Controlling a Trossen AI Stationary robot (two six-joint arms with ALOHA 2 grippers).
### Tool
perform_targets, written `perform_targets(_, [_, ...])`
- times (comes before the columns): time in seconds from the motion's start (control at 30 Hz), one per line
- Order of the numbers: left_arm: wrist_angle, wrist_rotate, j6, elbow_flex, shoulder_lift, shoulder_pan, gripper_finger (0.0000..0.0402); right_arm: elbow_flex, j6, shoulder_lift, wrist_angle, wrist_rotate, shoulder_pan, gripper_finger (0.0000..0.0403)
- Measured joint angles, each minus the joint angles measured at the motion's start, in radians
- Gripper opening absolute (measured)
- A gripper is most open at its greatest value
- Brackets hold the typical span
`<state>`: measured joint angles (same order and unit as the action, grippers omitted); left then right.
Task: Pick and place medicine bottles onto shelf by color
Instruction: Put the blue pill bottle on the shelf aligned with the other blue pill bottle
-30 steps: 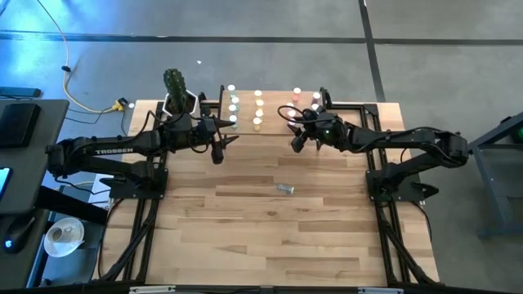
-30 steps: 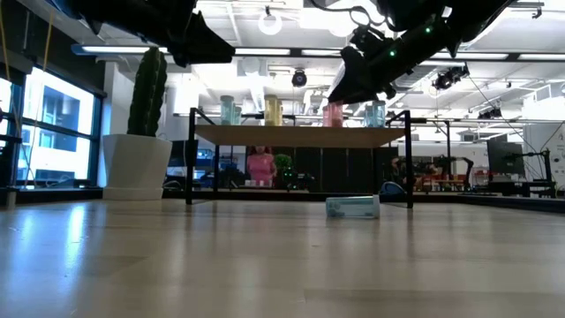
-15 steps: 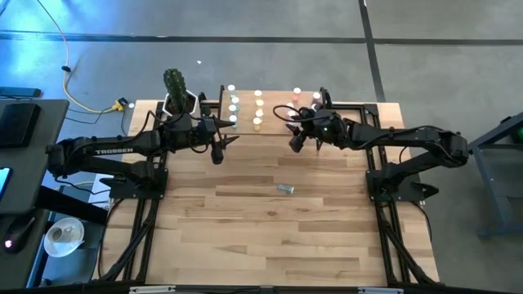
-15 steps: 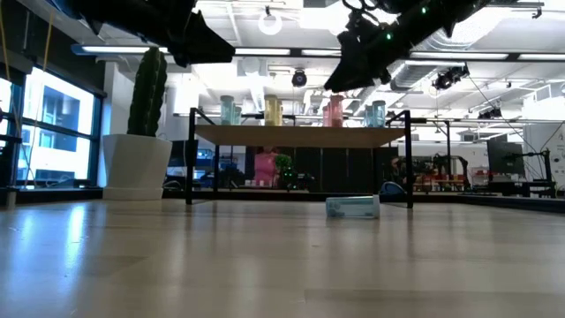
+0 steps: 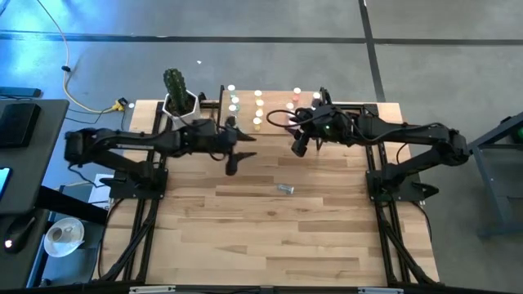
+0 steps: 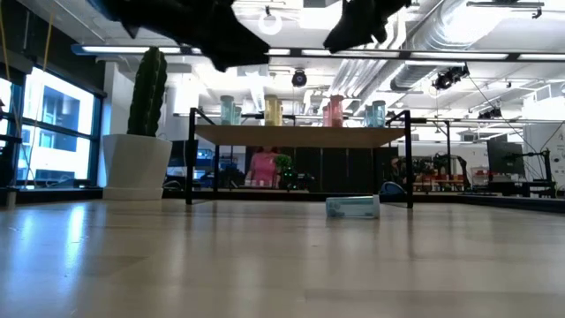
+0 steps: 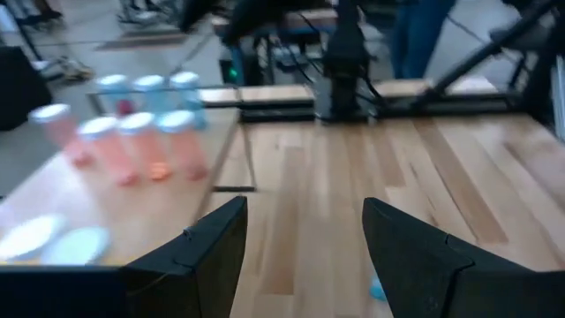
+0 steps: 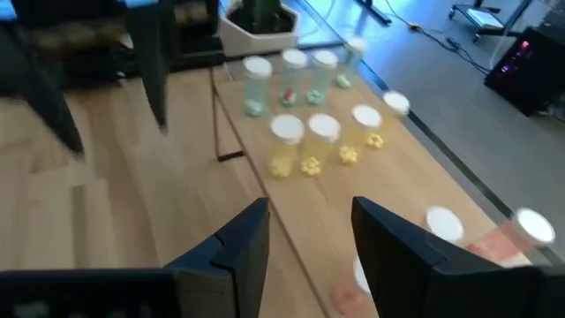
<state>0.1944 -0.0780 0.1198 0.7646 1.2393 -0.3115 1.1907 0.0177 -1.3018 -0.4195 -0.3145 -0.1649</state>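
I see the left gripper (image 5: 231,166) hovering over the light wooden desk (image 5: 278,237) just in front of the pale wood riser shelf (image 5: 274,122) with black legs, its fingers (image 7: 199,256) spread and empty. The right gripper (image 5: 300,148) hangs near the shelf's right end, fingers (image 8: 234,252) apart, holding nothing. White-capped medicine bottles (image 5: 258,112) stand on the shelf in colour groups; one pale bluish bottle (image 5: 285,189) lies on its side mid-desk. From low down, both grippers are mostly cut off.
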Motion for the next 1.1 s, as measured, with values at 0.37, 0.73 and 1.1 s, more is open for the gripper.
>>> perform_targets(0.37, [-0.003,0.042,0.075,0.117,0.265,0.14,0.0213,0.071,0.027,0.003,-0.027,-0.064,0.024,0.0154])
perform_targets(0.73, [-0.003,0.071,0.171,0.274,0.533,0.204,0.0213,0.087,0.03,0.004,-0.04,-0.063,0.024,0.0154])
perform_targets(1.1, [-0.013,0.057,0.16,0.347,0.686,0.203,0.0213,0.087,0.054,0.004,-0.071,-0.06,0.024,0.0154])
